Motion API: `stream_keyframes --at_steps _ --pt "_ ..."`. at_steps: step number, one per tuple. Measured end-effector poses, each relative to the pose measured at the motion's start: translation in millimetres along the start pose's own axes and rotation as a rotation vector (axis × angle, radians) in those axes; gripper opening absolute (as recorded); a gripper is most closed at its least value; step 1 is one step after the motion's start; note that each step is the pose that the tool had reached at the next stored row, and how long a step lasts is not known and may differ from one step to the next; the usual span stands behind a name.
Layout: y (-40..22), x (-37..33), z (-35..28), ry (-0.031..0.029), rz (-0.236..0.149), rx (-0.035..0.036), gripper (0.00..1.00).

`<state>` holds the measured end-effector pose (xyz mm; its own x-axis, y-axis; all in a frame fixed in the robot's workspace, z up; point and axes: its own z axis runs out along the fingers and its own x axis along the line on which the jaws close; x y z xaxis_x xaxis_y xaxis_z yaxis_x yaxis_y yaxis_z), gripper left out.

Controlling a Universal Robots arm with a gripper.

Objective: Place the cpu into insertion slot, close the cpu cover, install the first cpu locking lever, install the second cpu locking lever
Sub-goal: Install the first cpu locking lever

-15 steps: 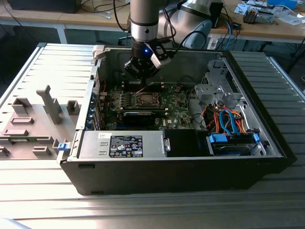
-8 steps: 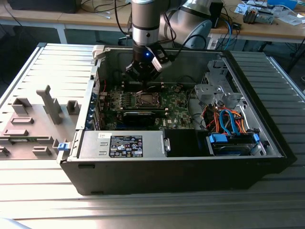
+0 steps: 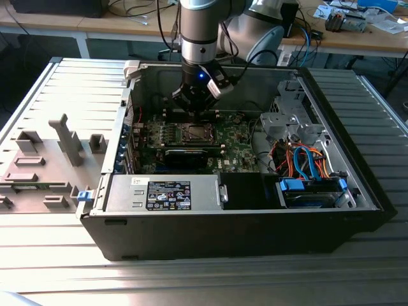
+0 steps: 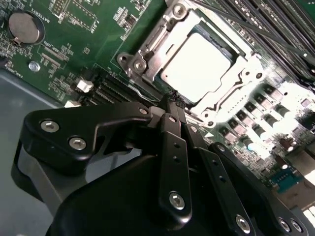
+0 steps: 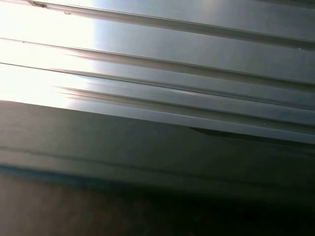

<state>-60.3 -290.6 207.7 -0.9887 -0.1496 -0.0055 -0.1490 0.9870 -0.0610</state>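
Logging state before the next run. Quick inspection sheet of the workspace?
Surface: ribbed metal table; open computer case on it.
Job's things: cpu seated in the insertion slot; cpu cover lies around its bright face.
Clutter: grey plastic fixtures at the exterior view's left.
Gripper: gripper shut, empty, tips just off the slot's edge.
Cables: orange and blue leads inside the case; black ones on the bench behind.
Surroundings: wooden benches with loose parts.
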Motion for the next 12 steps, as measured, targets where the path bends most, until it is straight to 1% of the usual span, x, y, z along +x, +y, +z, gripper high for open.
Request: stream_keyframes --at_steps 3,7,8,12 --pt "-0.4 -3.6 2.6 0.0009 0.0 0.0036 0.11" --pt "-0.8 -6.7 4.5 0.0017 0.0 0.0067 0.11" --pt "-1.5 -12.2 5.7 0.0015 0.0 0.0067 0.11" --pt "-3.0 -22.2 7.3 0.0044 0.0 0.0067 0.11"
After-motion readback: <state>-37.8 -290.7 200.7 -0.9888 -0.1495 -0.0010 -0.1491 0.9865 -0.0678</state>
